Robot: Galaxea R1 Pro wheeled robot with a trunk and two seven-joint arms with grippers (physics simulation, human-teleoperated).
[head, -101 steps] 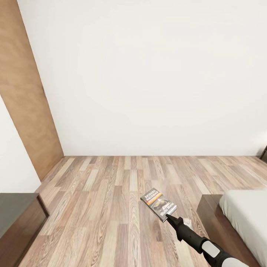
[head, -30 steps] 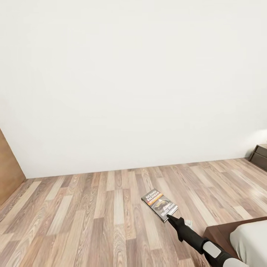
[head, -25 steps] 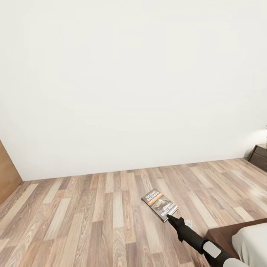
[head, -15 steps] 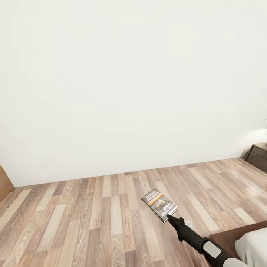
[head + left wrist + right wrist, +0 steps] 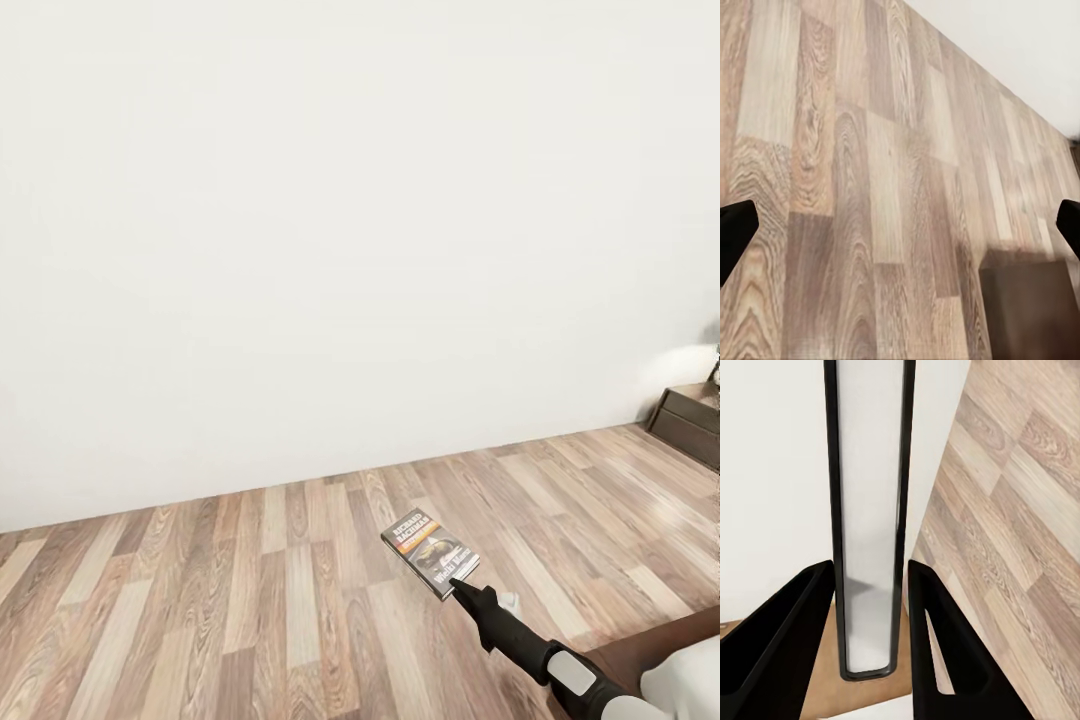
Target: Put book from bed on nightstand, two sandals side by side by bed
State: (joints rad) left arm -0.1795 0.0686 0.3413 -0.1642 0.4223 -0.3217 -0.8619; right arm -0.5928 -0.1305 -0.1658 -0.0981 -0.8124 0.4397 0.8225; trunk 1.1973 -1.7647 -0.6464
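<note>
One gripper is engaged. From the head camera, the right gripper (image 5: 455,586) reaches forward over the wood-plank floor (image 5: 250,600) and holds the book (image 5: 430,552) by its near edge. The book projects ahead of the jaws, cover up, lifted clear of the floor. A corner of the bed (image 5: 660,670), brown frame and grey mattress, sits beside and behind the arm. The nightstand (image 5: 690,420) stands well ahead of the jaws, off to their right, against the white wall (image 5: 350,250).

In the left wrist camera, the left gripper (image 5: 900,232) has its jaws spread wide, one dark fingertip (image 5: 735,232) at each side, nothing between them but floor. A dark brown block (image 5: 1027,307) lies near the other fingertip; I cannot tell what it is.

In the right wrist camera, the two black fingers (image 5: 791,645) close on the book (image 5: 870,510), seen edge-on. It stands between the jaws and runs out past their tips.
</note>
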